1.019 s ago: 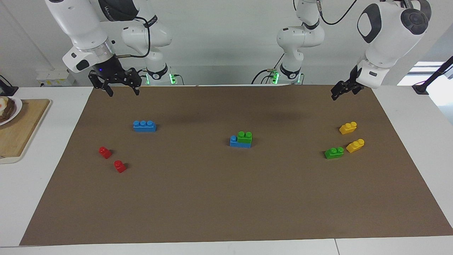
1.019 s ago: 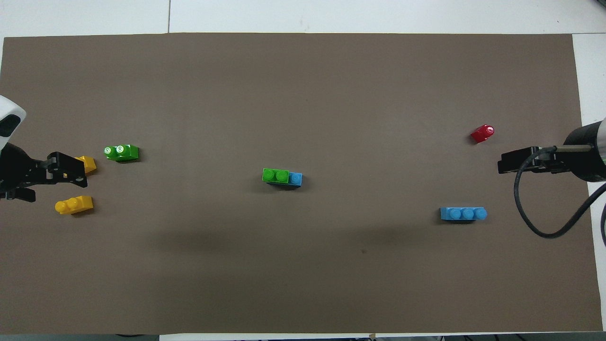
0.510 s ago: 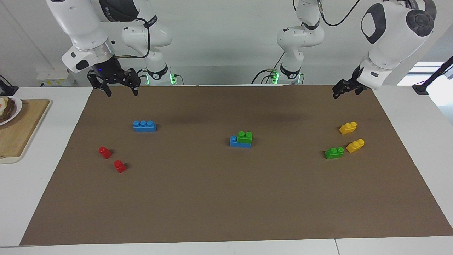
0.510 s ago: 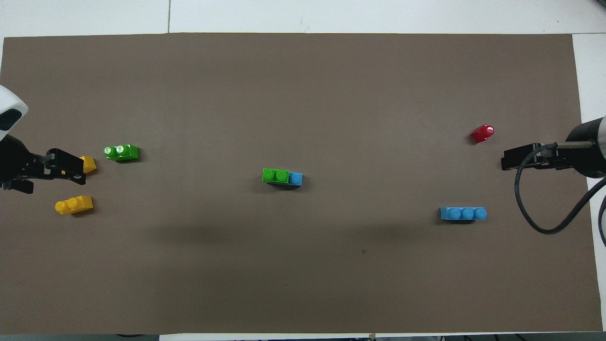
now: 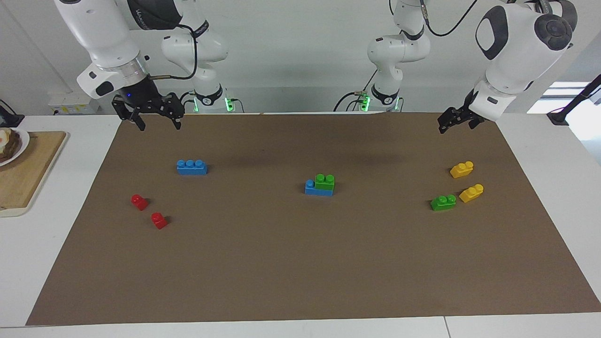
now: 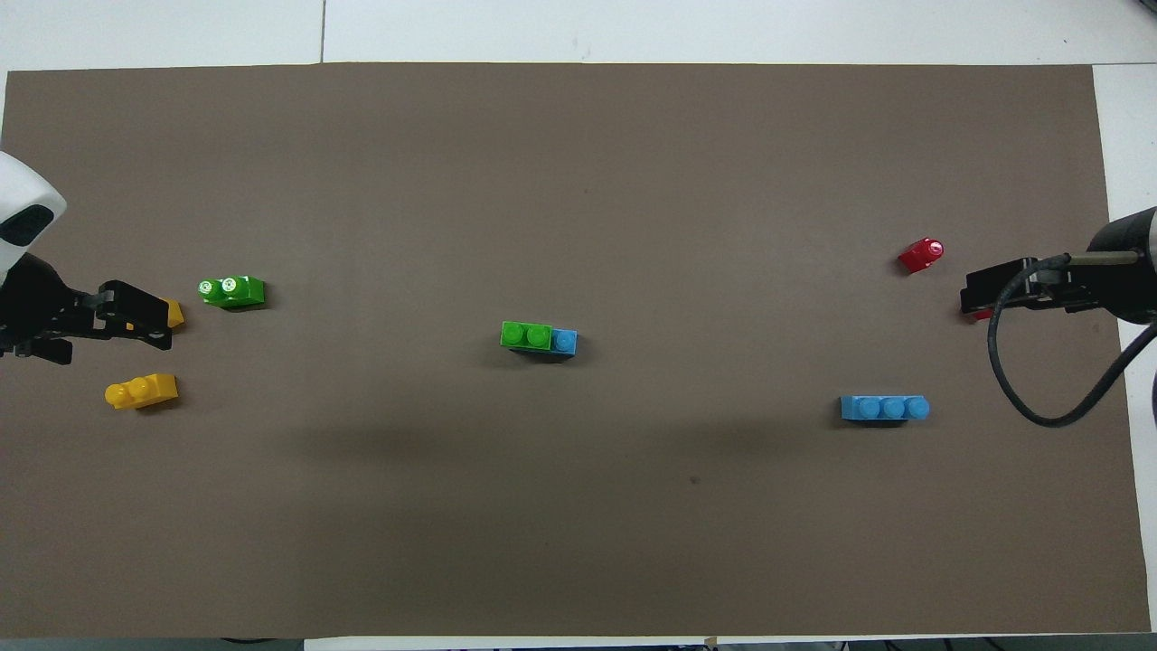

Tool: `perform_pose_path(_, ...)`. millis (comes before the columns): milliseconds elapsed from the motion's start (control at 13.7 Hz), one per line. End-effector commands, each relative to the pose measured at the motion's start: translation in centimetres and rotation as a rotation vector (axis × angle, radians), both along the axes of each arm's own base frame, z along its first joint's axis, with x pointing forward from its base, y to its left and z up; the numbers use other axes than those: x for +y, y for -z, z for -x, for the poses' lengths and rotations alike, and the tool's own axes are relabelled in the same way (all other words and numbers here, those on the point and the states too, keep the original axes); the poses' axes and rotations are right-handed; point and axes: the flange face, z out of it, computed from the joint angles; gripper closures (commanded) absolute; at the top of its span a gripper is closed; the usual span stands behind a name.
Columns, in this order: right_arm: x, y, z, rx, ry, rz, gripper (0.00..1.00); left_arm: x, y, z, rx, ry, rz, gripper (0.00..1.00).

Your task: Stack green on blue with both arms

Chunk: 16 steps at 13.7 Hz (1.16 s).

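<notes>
A green brick (image 5: pixel 325 181) sits stacked on a blue brick (image 5: pixel 311 188) at the mat's middle, leaving one blue stud bare; the pair also shows in the overhead view, green (image 6: pixel 526 335) on blue (image 6: pixel 564 342). A second blue brick (image 5: pixel 191 167) (image 6: pixel 884 409) lies alone toward the right arm's end. A second green brick (image 5: pixel 443 202) (image 6: pixel 232 290) lies toward the left arm's end. My right gripper (image 5: pixel 158 126) (image 6: pixel 972 294) hangs open and empty, raised over its end of the mat. My left gripper (image 5: pixel 443 127) (image 6: pixel 145 316) hangs open and empty, raised over its end.
Two yellow bricks (image 5: pixel 461 169) (image 5: pixel 471 193) lie beside the lone green brick; the left gripper partly covers one in the overhead view. Two red bricks (image 5: pixel 139 202) (image 5: pixel 159 220) lie farther from the robots than the lone blue brick. A wooden board (image 5: pixel 28 169) lies off the mat.
Both raised grippers have drifted slightly over their own ends of the mat. No brick has moved.
</notes>
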Motion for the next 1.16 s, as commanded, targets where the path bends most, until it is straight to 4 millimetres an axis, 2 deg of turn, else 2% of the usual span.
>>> perform_pose_path(0,-0.8,-0.3,-0.4,0.016,-0.008,0.041,0.0,-0.9,-1.1,-0.6,-0.012,0.03,-0.011,0.0)
perform_pose_path(146,-0.9,-0.3,-0.4,0.018,-0.007,0.049,0.0,-1.0,-2.0,-0.7,-0.026,0.031,-0.009,0.0)
perform_pose_path(1092,-1.9,-0.2,-0.3,0.027,0.007,0.05,0.0,-1.3,-2.9,-1.2,-0.087,0.041,-0.005,0.0)
